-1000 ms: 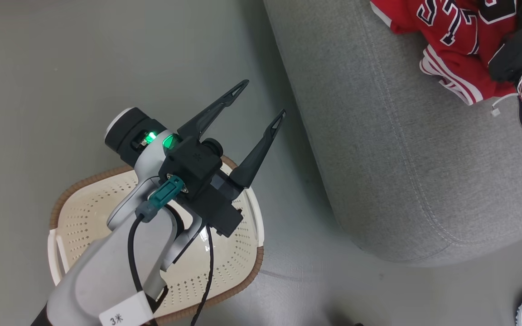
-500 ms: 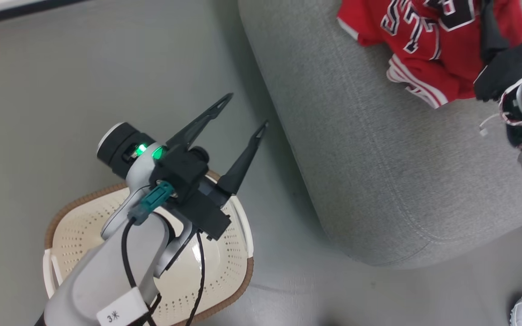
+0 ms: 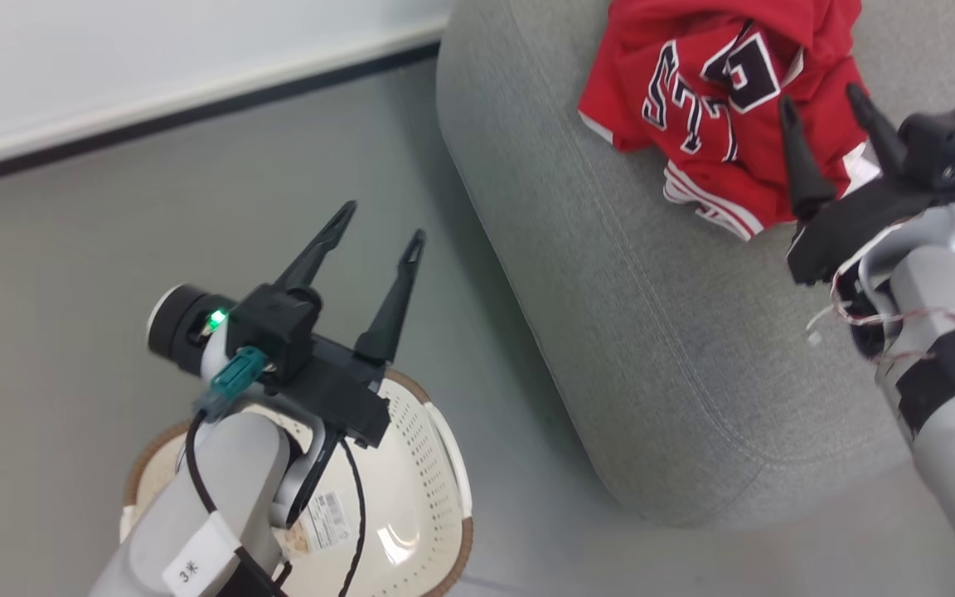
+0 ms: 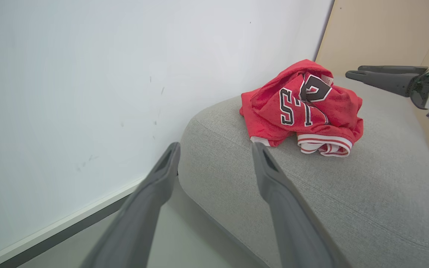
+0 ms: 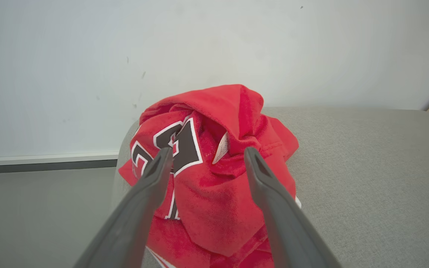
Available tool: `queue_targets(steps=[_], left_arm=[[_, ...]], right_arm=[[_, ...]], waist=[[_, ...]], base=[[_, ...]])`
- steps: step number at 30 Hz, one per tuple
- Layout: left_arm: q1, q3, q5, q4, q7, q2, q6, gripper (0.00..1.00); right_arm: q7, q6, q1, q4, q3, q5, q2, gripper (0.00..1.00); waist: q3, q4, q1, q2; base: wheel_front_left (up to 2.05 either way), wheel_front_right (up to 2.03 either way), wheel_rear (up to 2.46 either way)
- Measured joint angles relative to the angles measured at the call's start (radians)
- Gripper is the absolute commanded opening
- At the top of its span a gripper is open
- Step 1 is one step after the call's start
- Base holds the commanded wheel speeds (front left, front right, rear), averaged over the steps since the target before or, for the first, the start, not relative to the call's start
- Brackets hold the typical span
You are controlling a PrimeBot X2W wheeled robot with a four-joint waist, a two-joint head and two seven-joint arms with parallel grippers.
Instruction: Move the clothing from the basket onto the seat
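Quick count: one crumpled heap of clothing (image 3: 710, 108) is being carried by one grey seat (image 3: 652, 332), upper right of the head frame, and one basket (image 3: 436, 464) is being half-covered by the left arm, lower left. Two pincers, left gripper (image 3: 384, 221) and right gripper (image 3: 820, 97), are both being held spread wide with nothing pinched. A white label (image 5: 222, 147) in the folds is being caught by the right wrist view, and a beige panel (image 4: 378, 33) by the left wrist view.
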Motion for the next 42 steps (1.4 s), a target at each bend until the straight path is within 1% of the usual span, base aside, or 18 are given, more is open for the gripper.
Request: queue_targets(steps=[3,5,10,11,12,13,15,22,28,30,32,34,36,38,42], left_arm=[[0.022,0.025,-0.016,0.024,-0.008,-0.004,0.015,1.00],[0.044,0.038,-0.024,0.037,-0.013,-0.005,0.027,1.00],[0.121,0.070,-0.044,0.061,-0.020,-0.003,0.054,1.00],[0.136,0.078,-0.055,0.063,-0.024,-0.003,0.062,1.00],[0.189,0.100,-0.070,0.068,-0.028,-0.003,0.079,1.00],[0.238,0.119,-0.081,0.066,-0.029,-0.003,0.089,1.00],[0.273,0.132,-0.086,0.065,-0.030,-0.002,0.098,1.00],[0.405,0.193,-0.103,0.032,-0.035,0.008,0.123,1.00],[0.516,0.227,-0.112,-0.027,-0.035,0.012,0.131,1.00],[0.550,0.247,-0.112,-0.061,-0.035,0.013,0.139,1.00],[0.569,0.258,-0.111,-0.076,-0.035,0.015,0.140,1.00],[0.597,0.269,-0.109,-0.090,-0.035,0.017,0.141,1.00],[0.619,0.279,-0.101,-0.114,-0.035,0.016,0.142,1.00],[0.633,0.287,-0.085,-0.136,-0.035,0.016,0.149,1.00],[0.639,0.309,-0.079,-0.161,-0.035,0.013,0.149,1.00]], right_arm=[[0.000,0.001,0.043,-0.020,0.003,0.000,0.002,1.00],[0.000,0.008,0.078,-0.034,0.006,0.000,0.005,1.00],[0.000,0.008,0.166,-0.090,0.006,0.000,0.005,1.00],[0.000,0.008,0.185,-0.104,0.003,0.000,0.004,1.00],[0.000,0.006,0.272,-0.152,0.001,0.000,0.004,1.00],[0.000,-0.009,0.336,-0.195,-0.011,0.000,0.006,1.00],[0.000,-0.020,0.375,-0.228,-0.010,-0.002,0.006,1.00],[0.000,-0.073,0.513,-0.344,-0.019,-0.005,0.031,1.00],[0.000,-0.118,0.644,-0.452,-0.029,-0.014,0.041,1.00],[0.000,-0.134,0.684,-0.494,-0.027,-0.019,0.045,1.00],[0.000,-0.138,0.703,-0.514,-0.026,-0.024,0.047,1.00],[0.000,-0.154,0.739,-0.549,-0.028,-0.027,0.049,1.00],[0.000,-0.160,0.774,-0.579,-0.030,-0.031,0.049,1.00],[0.000,-0.169,0.808,-0.612,-0.037,-0.032,0.049,1.00],[0.000,-0.186,0.872,-0.674,-0.060,-0.039,0.046,1.00]], waist=[[-0.038,0.013,0.0000,-0.0001],[-0.063,0.025,-0.0001,0.0000],[-0.122,0.067,-0.0001,-0.0001],[-0.133,0.078,-0.0001,-0.0001],[-0.175,0.124,-0.0001,-0.0001],[-0.206,0.161,-0.0001,-0.0001],[-0.227,0.185,-0.0001,-0.0001],[-0.305,0.258,0.0000,-0.0001],[-0.364,0.310,0.0000,-0.0001],[-0.380,0.325,0.0000,-0.0001],[-0.386,0.331,0.0000,-0.0002],[-0.397,0.343,0.0000,-0.0002],[-0.405,0.352,0.0000,-0.0002],[-0.410,0.359,0.0000,-0.0002],[-0.414,0.364,0.0001,-0.0002]], base=[[0.00,0.00,0.00],[0.00,0.00,0.00],[0.00,0.00,0.00],[0.00,0.00,0.00],[0.00,0.00,0.00],[0.00,0.00,0.00],[0.00,0.00,0.00],[0.00,0.00,0.00],[0.00,0.00,0.00],[0.00,0.00,0.00],[0.00,0.00,0.00],[0.00,0.00,0.00],[0.00,0.00,0.00],[0.00,0.00,0.00],[0.00,0.00,0.00]])
